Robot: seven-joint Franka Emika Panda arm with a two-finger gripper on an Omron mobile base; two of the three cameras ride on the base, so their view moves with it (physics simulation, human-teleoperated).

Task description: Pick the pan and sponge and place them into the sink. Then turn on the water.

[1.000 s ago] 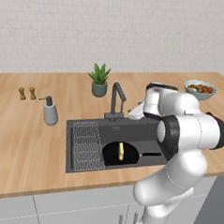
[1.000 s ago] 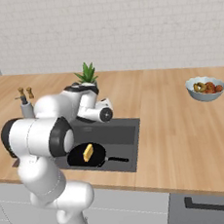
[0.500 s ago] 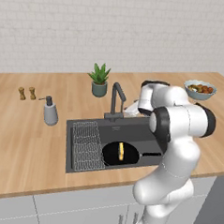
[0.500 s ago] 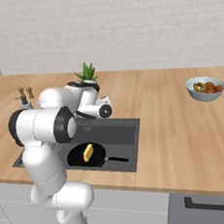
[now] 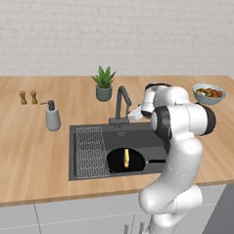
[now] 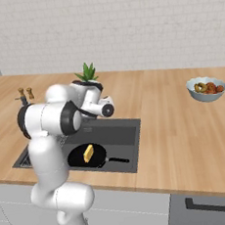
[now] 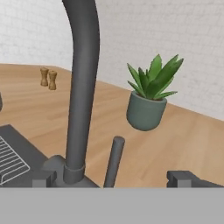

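With the pan [image 5: 125, 160] and sponge [image 5: 126, 158] already lying in the sink [image 5: 86, 169], the robot's tool [image 7: 113, 178] hovers released, fingers spread, just in front of the faucet [image 7: 82, 87]. The upright lever [image 7: 113, 161] stands directly ahead between the fingertips [image 7: 186, 178], its long axis vertical, beside the spout's base. Compared with a second ago, the arm's elbow has swung up and back while the hand has edged closer to the faucet; nothing in the basin has shifted
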